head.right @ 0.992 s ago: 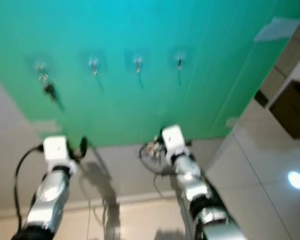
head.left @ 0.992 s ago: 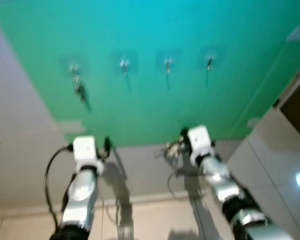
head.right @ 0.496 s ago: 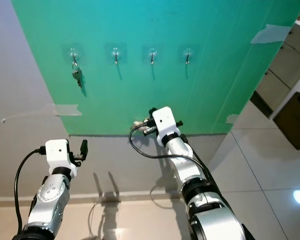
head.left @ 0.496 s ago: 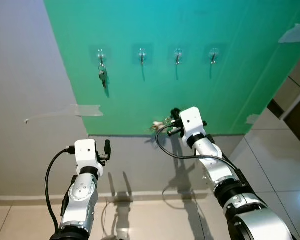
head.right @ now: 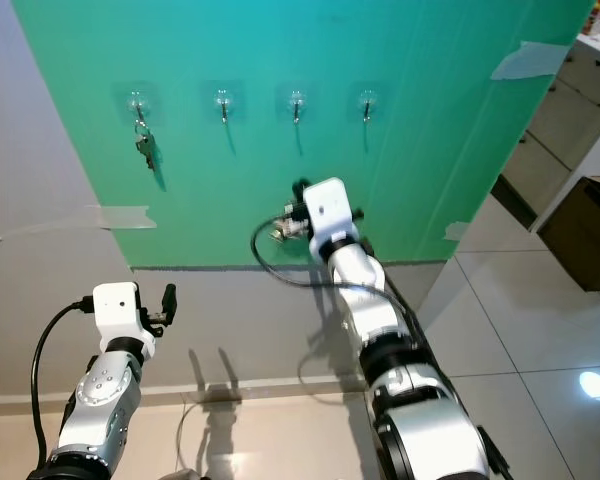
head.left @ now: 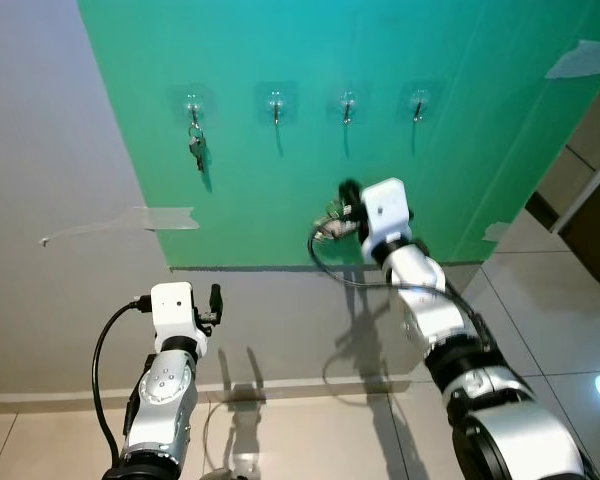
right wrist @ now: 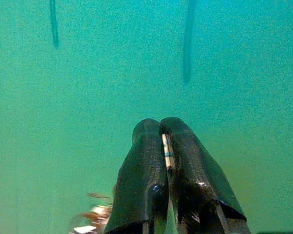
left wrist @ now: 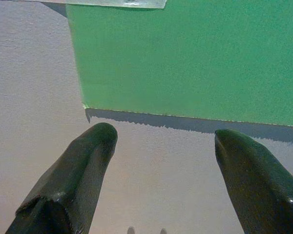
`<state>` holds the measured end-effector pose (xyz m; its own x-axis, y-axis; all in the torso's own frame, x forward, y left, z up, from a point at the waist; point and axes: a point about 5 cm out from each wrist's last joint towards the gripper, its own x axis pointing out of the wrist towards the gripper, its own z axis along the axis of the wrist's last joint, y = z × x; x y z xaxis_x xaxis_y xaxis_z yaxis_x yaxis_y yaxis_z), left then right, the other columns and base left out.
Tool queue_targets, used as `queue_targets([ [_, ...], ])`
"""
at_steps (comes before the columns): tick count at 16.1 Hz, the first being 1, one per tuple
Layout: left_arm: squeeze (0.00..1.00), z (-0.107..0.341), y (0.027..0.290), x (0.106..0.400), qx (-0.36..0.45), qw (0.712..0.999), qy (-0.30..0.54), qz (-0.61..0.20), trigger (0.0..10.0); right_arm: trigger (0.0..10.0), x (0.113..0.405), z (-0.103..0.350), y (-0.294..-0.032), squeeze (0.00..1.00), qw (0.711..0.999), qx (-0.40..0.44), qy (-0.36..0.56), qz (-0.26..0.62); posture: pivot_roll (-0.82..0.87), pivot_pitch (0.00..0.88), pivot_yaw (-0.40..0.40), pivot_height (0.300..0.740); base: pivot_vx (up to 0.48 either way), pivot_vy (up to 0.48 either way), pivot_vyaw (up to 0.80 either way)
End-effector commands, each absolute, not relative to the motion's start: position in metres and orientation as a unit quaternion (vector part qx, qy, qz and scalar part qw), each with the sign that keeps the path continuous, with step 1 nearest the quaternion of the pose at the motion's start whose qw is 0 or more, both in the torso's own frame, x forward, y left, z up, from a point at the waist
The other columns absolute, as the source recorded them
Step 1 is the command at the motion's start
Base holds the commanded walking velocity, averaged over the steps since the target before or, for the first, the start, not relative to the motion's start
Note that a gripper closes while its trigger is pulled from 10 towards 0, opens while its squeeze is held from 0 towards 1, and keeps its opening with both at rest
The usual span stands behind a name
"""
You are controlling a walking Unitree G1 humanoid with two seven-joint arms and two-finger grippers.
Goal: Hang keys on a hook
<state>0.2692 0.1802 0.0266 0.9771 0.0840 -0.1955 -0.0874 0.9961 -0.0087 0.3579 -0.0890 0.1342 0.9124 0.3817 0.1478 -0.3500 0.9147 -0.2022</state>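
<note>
Keys are dangling from the right gripper, fingers pinching them tight, below the bare hooks for hanging, while the left gripper is idling, spread wide, holding nothing.

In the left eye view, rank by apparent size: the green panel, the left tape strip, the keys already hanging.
1. Green panel, by far the largest.
2. Tape strip.
3. Hanging keys, smallest.
All lie on the same wall, so nearness hardly skews this.
</note>
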Motion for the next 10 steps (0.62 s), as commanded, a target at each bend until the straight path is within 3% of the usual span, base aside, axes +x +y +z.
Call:
queue_targets([
  [1,0.00,0.029,0.176,0.273,-0.011,0.995,0.093,0.043,10.0,10.0,0.362,0.141,-0.094,0.00,0.976,-0.076,-0.094,0.179,-0.02,0.000,-0.020,0.740,0.000,0.000,0.00],
  [5,0.00,0.027,0.174,0.271,-0.015,0.994,0.094,0.047,10.0,10.0,0.364,0.146,-0.086,0.00,0.975,-0.069,-0.085,0.194,-0.01,0.000,-0.037,0.740,0.000,0.000,0.00],
  [10,0.00,0.027,0.178,0.268,-0.018,0.994,0.093,0.053,10.0,10.0,0.368,0.189,-0.070,0.00,0.961,-0.053,-0.143,0.229,-0.01,0.000,-0.042,0.740,0.000,0.000,0.00],
])
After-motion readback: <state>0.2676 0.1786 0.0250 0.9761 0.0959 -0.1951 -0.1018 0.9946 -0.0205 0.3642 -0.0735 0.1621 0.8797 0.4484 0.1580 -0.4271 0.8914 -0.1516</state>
